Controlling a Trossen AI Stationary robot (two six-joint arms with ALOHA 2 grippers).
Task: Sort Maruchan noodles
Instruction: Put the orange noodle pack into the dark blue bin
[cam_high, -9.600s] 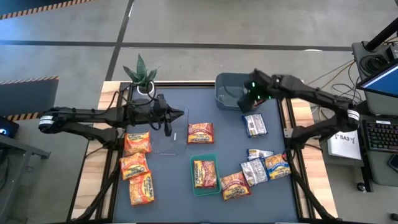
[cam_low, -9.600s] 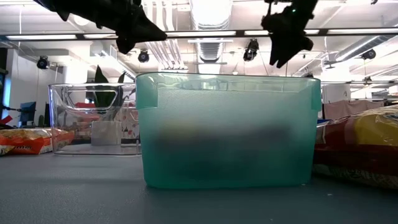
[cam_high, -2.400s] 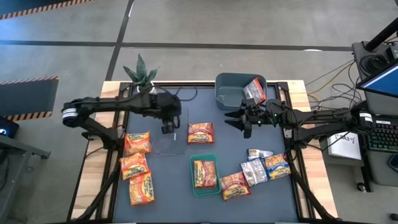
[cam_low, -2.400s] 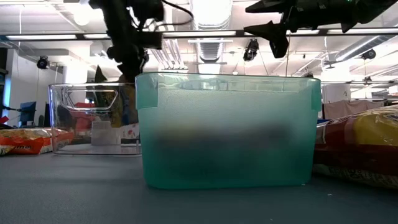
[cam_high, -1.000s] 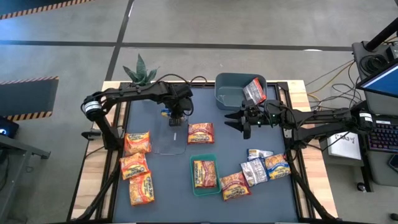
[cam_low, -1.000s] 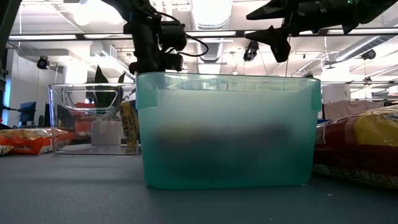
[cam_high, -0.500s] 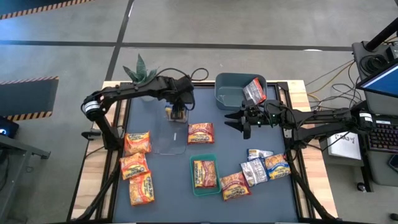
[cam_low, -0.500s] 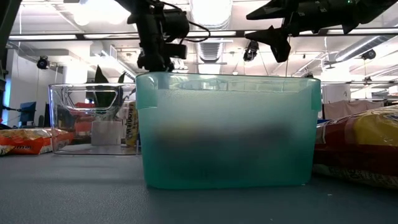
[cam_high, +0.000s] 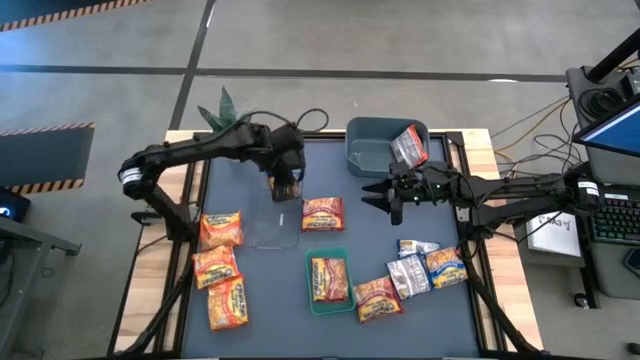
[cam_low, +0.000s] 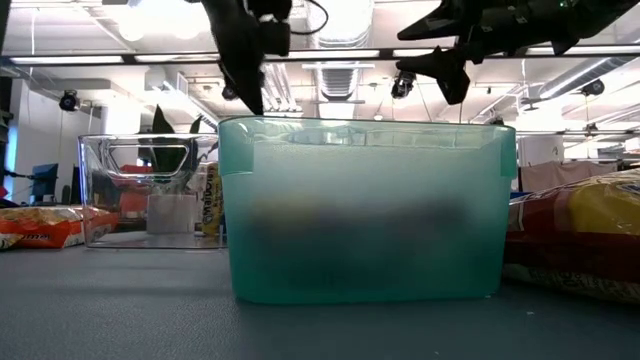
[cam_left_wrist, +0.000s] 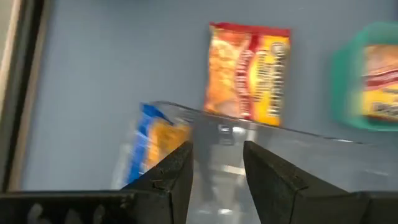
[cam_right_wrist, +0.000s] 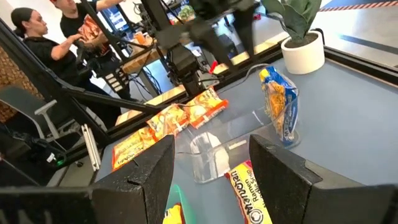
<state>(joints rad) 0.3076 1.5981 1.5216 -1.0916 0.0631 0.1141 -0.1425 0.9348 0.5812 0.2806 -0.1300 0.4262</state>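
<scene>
A: What is being shown at the clear bin (cam_high: 273, 222) just now?

B: A blue and yellow packet (cam_left_wrist: 149, 146) is being left standing on edge inside the clear bin, against its far wall. The left gripper (cam_high: 285, 187) is being lifted just above that wall, its fingers spread and holding nothing.

A: So a release is being completed?

B: That is being judged so. Half a second ago the gripper was being held lower over the bin; a second ago the packet was still being lowered in its grasp.

A: And the rest of the Maruchan noodles?

B: One orange packet (cam_high: 323, 214) is being left just beside the clear bin, toward the right arm. Three orange packets (cam_high: 220, 265) are lying on the bin's other side. One more is sitting in the green bin (cam_high: 329, 276), and a mixed cluster (cam_high: 418, 270) is waiting well apart from the clear bin.

A: The right gripper (cam_high: 392, 198)?

B: It is being held beyond the lone orange packet, fingers apart, empty and almost unmoved over the last two seconds. A silver packet (cam_high: 408, 145) is resting in the grey-blue bin (cam_high: 365, 150).
</scene>
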